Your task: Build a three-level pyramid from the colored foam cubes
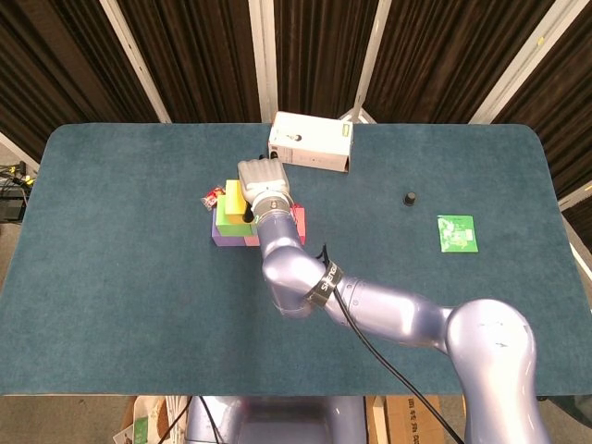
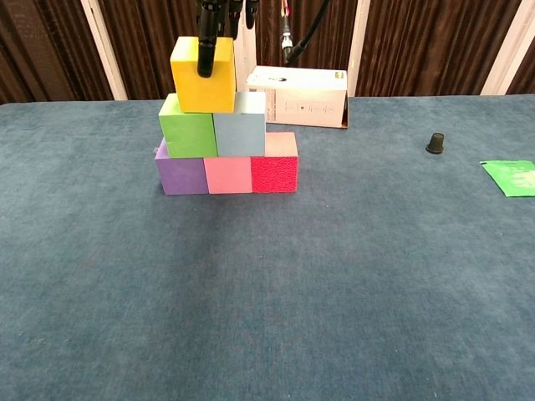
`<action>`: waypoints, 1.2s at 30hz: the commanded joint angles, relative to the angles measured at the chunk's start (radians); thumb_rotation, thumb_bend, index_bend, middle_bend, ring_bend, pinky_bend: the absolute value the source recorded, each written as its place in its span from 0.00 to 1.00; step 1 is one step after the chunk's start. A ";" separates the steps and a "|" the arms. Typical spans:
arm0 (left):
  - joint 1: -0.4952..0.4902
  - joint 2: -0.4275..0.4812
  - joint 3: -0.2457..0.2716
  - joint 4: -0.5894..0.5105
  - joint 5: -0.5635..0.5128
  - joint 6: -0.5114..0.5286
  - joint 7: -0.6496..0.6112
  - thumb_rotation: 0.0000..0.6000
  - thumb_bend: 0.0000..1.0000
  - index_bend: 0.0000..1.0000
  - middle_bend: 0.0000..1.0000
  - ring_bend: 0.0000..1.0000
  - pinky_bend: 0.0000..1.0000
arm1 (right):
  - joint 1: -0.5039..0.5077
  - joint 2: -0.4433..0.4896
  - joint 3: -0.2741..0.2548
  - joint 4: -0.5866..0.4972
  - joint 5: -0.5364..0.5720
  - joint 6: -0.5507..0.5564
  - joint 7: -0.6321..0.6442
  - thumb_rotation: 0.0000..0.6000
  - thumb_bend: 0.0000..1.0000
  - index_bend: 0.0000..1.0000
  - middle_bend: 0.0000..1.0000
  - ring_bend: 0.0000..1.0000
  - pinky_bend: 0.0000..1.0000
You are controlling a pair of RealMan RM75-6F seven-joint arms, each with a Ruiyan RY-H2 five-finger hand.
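The right hand (image 1: 263, 179) reaches over the cube stack near the middle of the blue worktop (image 2: 276, 276), its fingers (image 2: 206, 46) pinching the yellow cube (image 2: 201, 77) from above. That cube sits on top of the green cube (image 2: 187, 127) and light blue cube (image 2: 240, 125), offset toward the green side. Under those runs a row of purple cube (image 2: 180, 175), pink cube (image 2: 228, 175) and red cube (image 2: 274, 174). A white box (image 2: 298, 96) lies behind the stack. A small black knob (image 2: 435, 143) and a green packet (image 2: 511, 177) lie well apart to the right.
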 commanded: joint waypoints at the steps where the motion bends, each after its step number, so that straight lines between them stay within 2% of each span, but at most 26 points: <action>1: 0.000 0.000 0.000 0.000 -0.001 -0.001 0.001 1.00 0.26 0.15 0.00 0.00 0.00 | 0.000 -0.001 0.002 0.003 0.006 0.002 -0.007 1.00 0.34 0.38 0.27 0.10 0.00; 18: 0.001 0.000 -0.002 -0.003 -0.003 0.002 0.002 1.00 0.26 0.15 0.00 0.00 0.00 | -0.001 0.008 0.025 -0.018 0.022 0.013 -0.043 1.00 0.34 0.31 0.21 0.06 0.00; 36: 0.002 0.000 -0.004 -0.005 -0.006 0.004 0.004 1.00 0.26 0.15 0.00 0.00 0.00 | -0.007 0.000 0.029 -0.007 0.017 0.009 -0.054 1.00 0.34 0.30 0.21 0.05 0.00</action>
